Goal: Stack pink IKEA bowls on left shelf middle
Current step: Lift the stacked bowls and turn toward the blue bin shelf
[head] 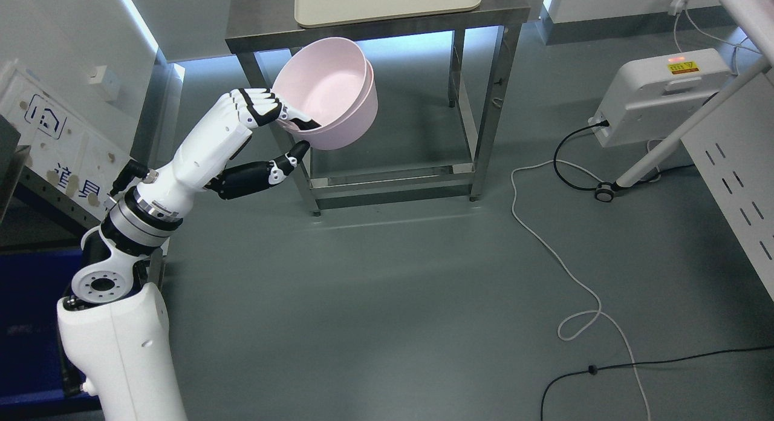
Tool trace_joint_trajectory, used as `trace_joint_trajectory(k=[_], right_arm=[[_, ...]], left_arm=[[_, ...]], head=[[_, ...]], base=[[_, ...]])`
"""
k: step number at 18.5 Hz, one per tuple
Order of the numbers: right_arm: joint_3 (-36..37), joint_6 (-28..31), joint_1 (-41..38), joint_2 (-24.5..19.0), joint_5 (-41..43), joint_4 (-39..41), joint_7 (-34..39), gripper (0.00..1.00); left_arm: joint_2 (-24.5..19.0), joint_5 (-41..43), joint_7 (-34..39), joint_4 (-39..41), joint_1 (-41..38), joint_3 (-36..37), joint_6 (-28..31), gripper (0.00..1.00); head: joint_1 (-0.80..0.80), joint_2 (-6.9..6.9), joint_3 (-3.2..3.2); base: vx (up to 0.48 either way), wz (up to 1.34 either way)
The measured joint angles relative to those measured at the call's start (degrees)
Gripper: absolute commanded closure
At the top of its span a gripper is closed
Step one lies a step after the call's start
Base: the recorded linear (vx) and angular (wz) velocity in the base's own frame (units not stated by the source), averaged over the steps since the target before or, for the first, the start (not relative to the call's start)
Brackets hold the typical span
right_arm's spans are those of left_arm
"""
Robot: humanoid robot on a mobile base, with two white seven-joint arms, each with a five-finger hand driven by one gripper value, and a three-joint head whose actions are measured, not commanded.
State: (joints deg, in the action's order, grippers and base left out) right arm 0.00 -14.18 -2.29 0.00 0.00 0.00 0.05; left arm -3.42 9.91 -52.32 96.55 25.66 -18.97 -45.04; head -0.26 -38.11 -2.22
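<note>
While my left arm reaches up from the lower left corner, my left hand (266, 127) grips the pink bowls (329, 94), two of them nested one inside the other. My fingers (260, 106) curl over the near rim and into the inner bowl, and my thumb (284, 161) presses against the outer wall from below. Held in the air and tipped so their open side faces me, the bowls sit in front of a steel desk (484, 3) and cover part of its left leg. On the desktop lies a cream tray (387, 3), cut off by the top edge. My right arm is out of sight. Along the left edge, a dark shelf frame (18, 185) and a white sign (54, 143) with blue lettering are only partly visible, and I cannot read the lettering. On the grey floor to the right are a white box unit (659, 88) with a yellow label, a black cable (653, 363) and a white cable (568, 276).
</note>
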Motion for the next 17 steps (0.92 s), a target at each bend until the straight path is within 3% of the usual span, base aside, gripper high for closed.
trace_joint_trajectory(k=[11,17], right_arm=[[0.00,0.00,-0.01,0.00,0.00,0.00,0.00,0.00],[0.00,0.00,0.00,0.00,0.00,0.00,0.00,0.00]], left_arm=[[-1.15,-0.09,0.00,0.35,5.01,-1.21,1.53,0.99],[-3.35,-0.09,0.00,0.27,5.93,-2.82,2.94,0.99]], head=[[0.00,0.00,0.00],[0.00,0.00,0.00]], base=[[-0.251,0.04],[-0.189,0.48]])
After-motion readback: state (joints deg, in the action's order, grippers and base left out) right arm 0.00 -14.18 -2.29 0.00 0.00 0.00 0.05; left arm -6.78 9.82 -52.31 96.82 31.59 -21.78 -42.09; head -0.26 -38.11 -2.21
